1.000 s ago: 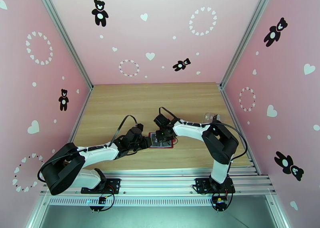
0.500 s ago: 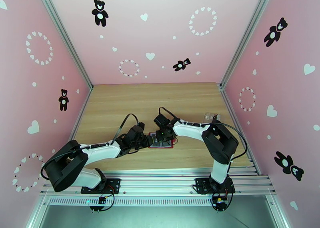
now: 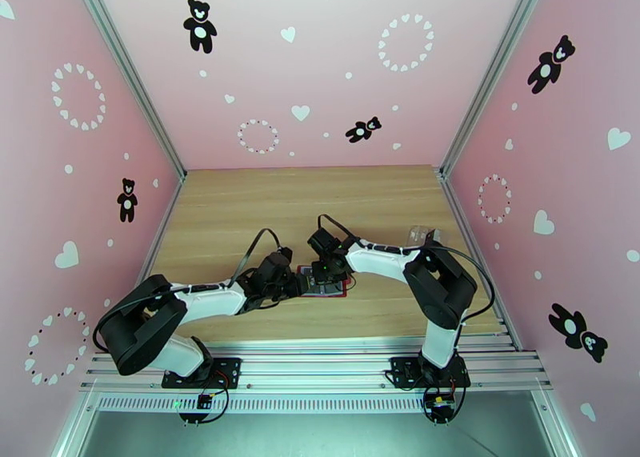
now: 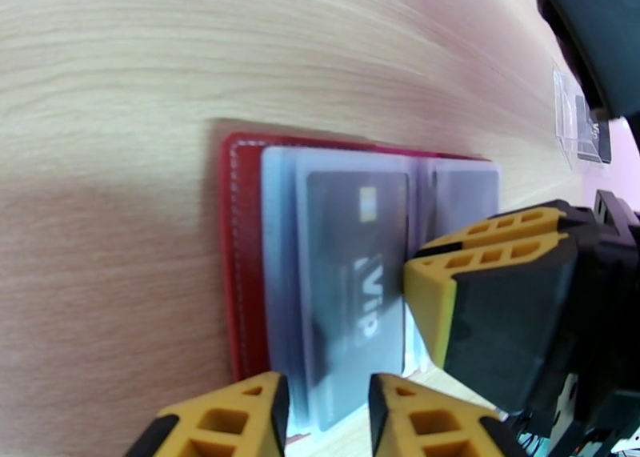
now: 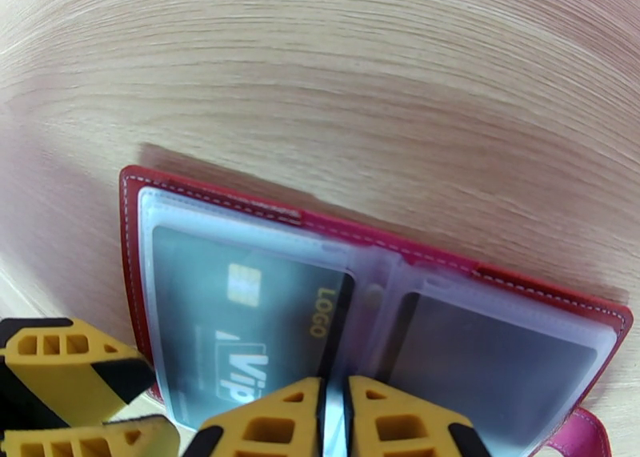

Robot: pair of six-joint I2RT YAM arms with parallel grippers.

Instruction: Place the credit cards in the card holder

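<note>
The card holder (image 3: 324, 289) lies open on the table, red cover (image 4: 228, 250) down and clear pockets up. A dark credit card (image 4: 352, 258) marked VIP sits in its left pocket (image 5: 240, 322). Another dark card (image 5: 488, 362) shows through the right pocket. My left gripper (image 4: 328, 418) is at the holder's left edge (image 3: 299, 284), open by a narrow gap, with the VIP card's end lying between its fingertips. My right gripper (image 5: 334, 418) stands over the holder's middle fold (image 3: 326, 274), shut on a thin clear pocket leaf; its yellow fingers (image 4: 488, 250) press there.
A clear plastic case (image 3: 420, 234) rests on the table to the right, near the right arm's elbow (image 4: 580, 118). Bare wooden table (image 3: 304, 202) stretches behind the holder toward the pink back wall. The metal rail runs along the near edge.
My left arm has shifted forward and right, bringing its gripper slightly closer to the holder. The right arm and the holder have stayed in place.
</note>
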